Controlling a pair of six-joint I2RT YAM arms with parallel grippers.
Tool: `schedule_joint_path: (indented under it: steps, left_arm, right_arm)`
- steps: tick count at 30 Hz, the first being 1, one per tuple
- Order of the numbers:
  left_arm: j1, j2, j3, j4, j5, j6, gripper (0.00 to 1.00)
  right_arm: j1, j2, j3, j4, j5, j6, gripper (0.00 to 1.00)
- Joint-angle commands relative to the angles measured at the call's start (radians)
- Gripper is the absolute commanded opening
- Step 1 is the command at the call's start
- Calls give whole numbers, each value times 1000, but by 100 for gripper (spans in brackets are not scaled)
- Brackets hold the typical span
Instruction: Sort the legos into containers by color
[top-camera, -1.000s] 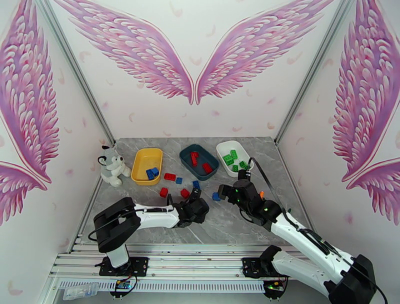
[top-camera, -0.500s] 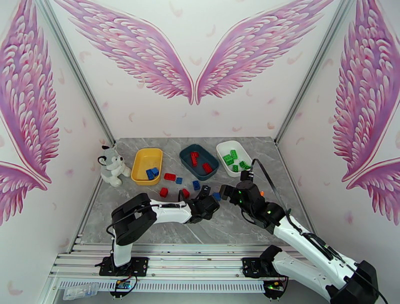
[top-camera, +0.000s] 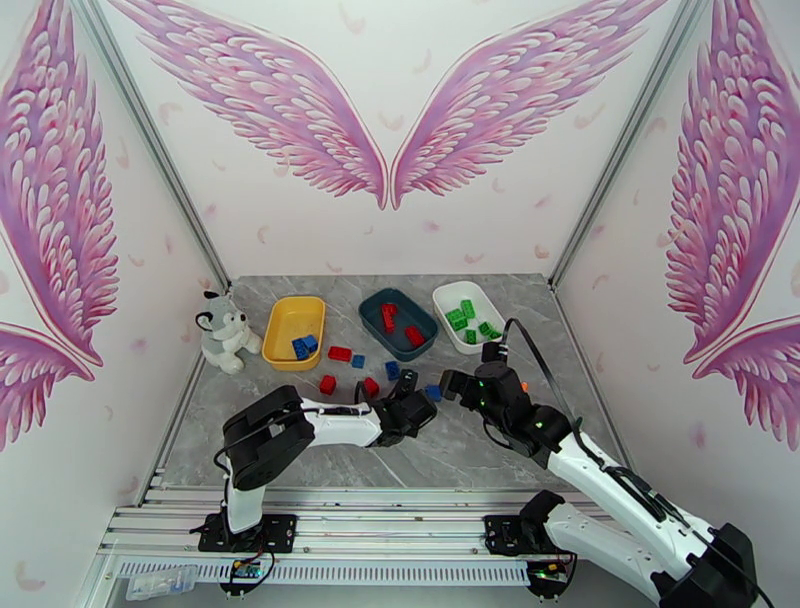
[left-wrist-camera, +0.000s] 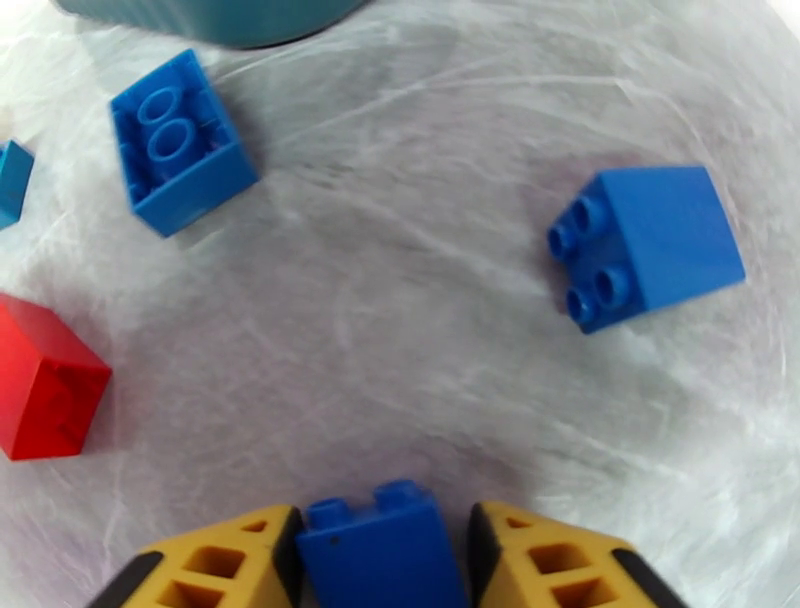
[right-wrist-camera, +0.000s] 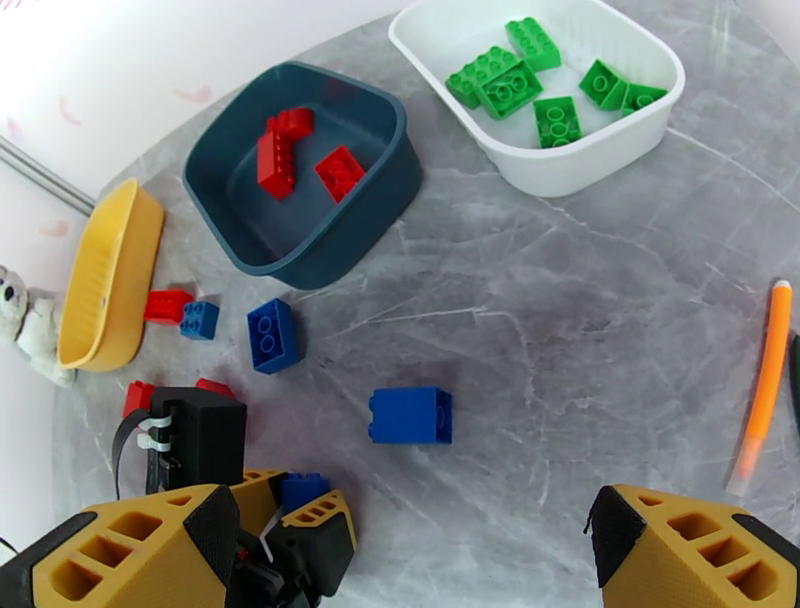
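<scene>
My left gripper (left-wrist-camera: 380, 575) is shut on a blue lego (left-wrist-camera: 380, 550), which sits between its yellow fingers (left-wrist-camera: 230, 560) low over the table. In the top view the left gripper (top-camera: 415, 405) is at table centre. Loose blue legos (left-wrist-camera: 645, 245) (left-wrist-camera: 180, 140) and a red lego (left-wrist-camera: 45, 395) lie ahead of it. My right gripper (right-wrist-camera: 410, 560) stands wide open, holding nothing, just behind a loose blue lego (right-wrist-camera: 410, 415). The yellow tray (top-camera: 275, 330) holds blue legos (top-camera: 304, 346). Red legos (right-wrist-camera: 340, 172) are in the teal tray (right-wrist-camera: 330, 255), and green legos (right-wrist-camera: 500, 80) in the white tray (right-wrist-camera: 560, 175).
A plush husky (top-camera: 224, 332) sits at the far left beside the yellow tray. An orange pen (right-wrist-camera: 765, 385) lies on the table to the right. More red legos (top-camera: 340, 353) (top-camera: 327, 384) and a small blue one (top-camera: 358, 361) are scattered in front of the trays.
The left arm has swung right toward table centre, and its fingers have closed on a blue lego. The right arm shifted slightly and stays open.
</scene>
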Motion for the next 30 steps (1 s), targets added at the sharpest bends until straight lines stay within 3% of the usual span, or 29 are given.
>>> schedule_joint_path:
  steps: [1,8,13,17,21,25,30]
  left_arm:
    - [2,-35,-45,-67,5,2,37]
    - [5,-196,-107,-111,-49,14,32]
    - [81,-362,-128,-195,-104,66,33]
    - [233,-485,-145,-214,-84,133,34]
    - [431,-548,-138,-194,-47,196,35]
    - [634,-502,-83,-157,47,230,35]
    - [787,-345,47,-139,128,263,35]
  right_arm:
    - [-7,-18,-18,15,-12,17,99]
    - [-8,-31,-26,33,-43,3,99]
    - [-6,-19,-51,158,-232,-55,99]
    - [23,93,-11,211,-369,-96,97]
    - [98,251,71,197,-404,-139,94]
    - [154,359,118,193,-387,-159,93]
    - [174,419,158,164,-385,-165,91]
